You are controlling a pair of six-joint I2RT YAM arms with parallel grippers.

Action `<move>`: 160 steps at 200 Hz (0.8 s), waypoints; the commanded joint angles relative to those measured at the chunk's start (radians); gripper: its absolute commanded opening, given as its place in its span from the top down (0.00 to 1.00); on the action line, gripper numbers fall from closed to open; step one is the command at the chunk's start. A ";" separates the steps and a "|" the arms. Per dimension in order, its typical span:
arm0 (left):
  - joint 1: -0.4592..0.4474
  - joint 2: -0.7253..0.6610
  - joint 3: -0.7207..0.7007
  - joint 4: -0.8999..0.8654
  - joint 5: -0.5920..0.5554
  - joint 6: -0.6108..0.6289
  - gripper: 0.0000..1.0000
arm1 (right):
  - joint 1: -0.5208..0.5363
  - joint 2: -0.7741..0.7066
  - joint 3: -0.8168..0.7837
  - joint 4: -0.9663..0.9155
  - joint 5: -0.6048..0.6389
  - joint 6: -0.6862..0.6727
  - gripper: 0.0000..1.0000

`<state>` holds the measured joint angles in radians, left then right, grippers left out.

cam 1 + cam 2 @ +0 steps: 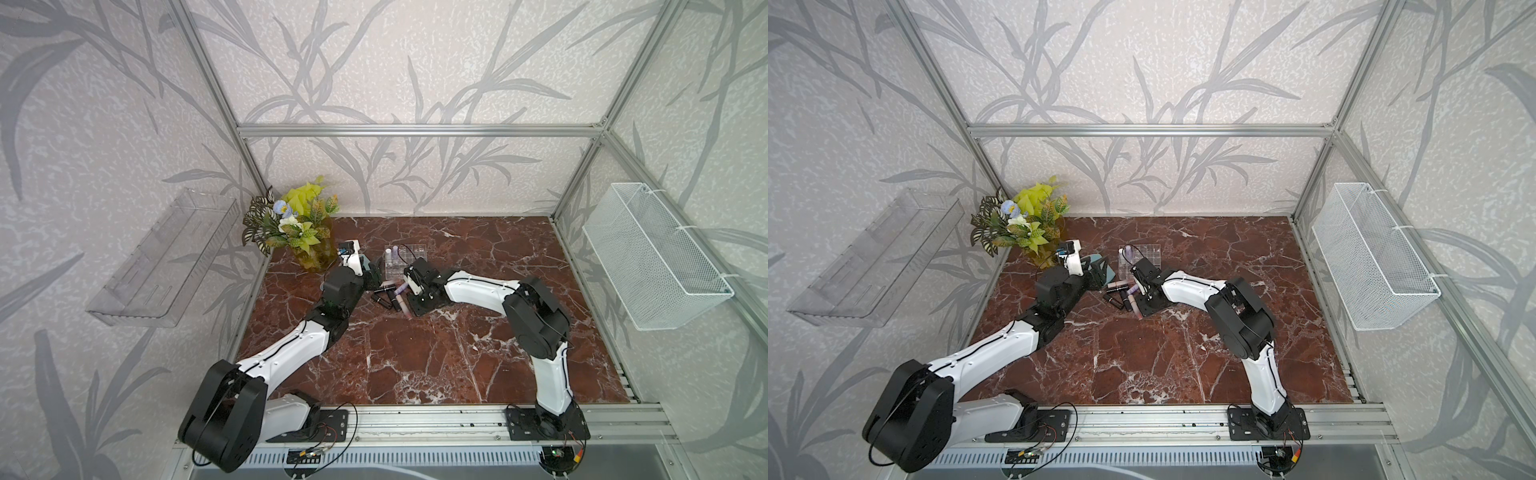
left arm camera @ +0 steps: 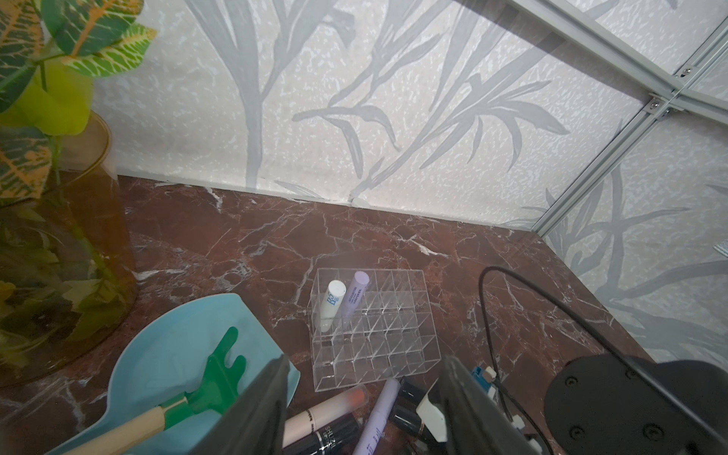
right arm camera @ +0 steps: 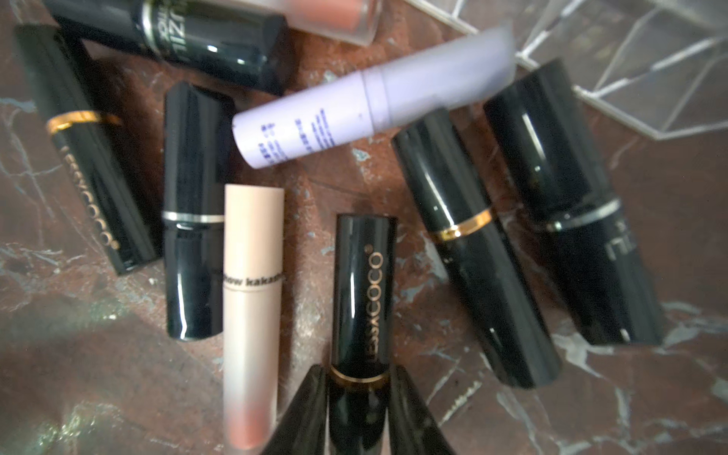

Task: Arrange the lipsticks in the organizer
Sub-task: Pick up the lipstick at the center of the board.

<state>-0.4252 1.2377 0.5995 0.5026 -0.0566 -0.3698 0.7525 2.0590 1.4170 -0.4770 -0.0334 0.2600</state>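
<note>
The clear organizer (image 1: 401, 259) (image 2: 374, 327) stands on the marble top, with a white lipstick (image 2: 334, 303) and a lilac lipstick (image 2: 354, 299) upright in its far-left compartments. In front of it, several lipsticks (image 1: 390, 293) (image 1: 1123, 295) lie in a loose pile. My right gripper (image 3: 358, 374) is down at the pile's right side. It is closing on a black lipstick with a gold band (image 3: 360, 291) that lies on the marble. A pale pink tube (image 3: 252, 299) lies right beside it, and a lilac tube (image 3: 374, 110) lies further on. My left gripper (image 2: 366, 360) hangs open over the pile's left side, holding nothing.
A teal scoop (image 2: 169, 354) holding a green toy rake (image 2: 220, 374) lies left of the pile. Behind it stands an amber vase of artificial plants (image 1: 303, 232). A clear tray (image 1: 162, 257) hangs on the left wall and a white mesh basket (image 1: 652, 253) on the right wall.
</note>
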 commanded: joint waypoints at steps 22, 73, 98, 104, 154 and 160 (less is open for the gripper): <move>0.004 0.007 0.031 -0.015 0.014 0.003 0.37 | -0.004 0.038 0.034 -0.052 0.021 0.007 0.72; 0.005 0.007 0.030 -0.010 0.024 -0.005 0.38 | -0.005 -0.056 -0.038 0.004 0.031 0.001 0.84; 0.006 0.005 0.033 -0.005 0.040 -0.011 0.31 | -0.005 -0.171 -0.114 0.058 0.047 -0.004 0.86; 0.007 0.003 0.033 -0.003 0.051 -0.014 0.28 | -0.004 -0.203 -0.136 0.070 0.047 -0.002 0.86; 0.076 0.025 0.095 0.004 0.364 -0.079 0.15 | -0.016 -0.480 -0.281 0.123 0.004 0.014 0.86; 0.090 0.038 0.109 0.007 0.431 -0.096 0.15 | -0.021 -0.517 -0.297 0.128 -0.005 0.017 0.86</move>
<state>-0.3805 1.2476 0.6365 0.4831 0.1310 -0.4072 0.7479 1.6585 1.1622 -0.3965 -0.0120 0.2630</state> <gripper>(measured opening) 0.850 0.233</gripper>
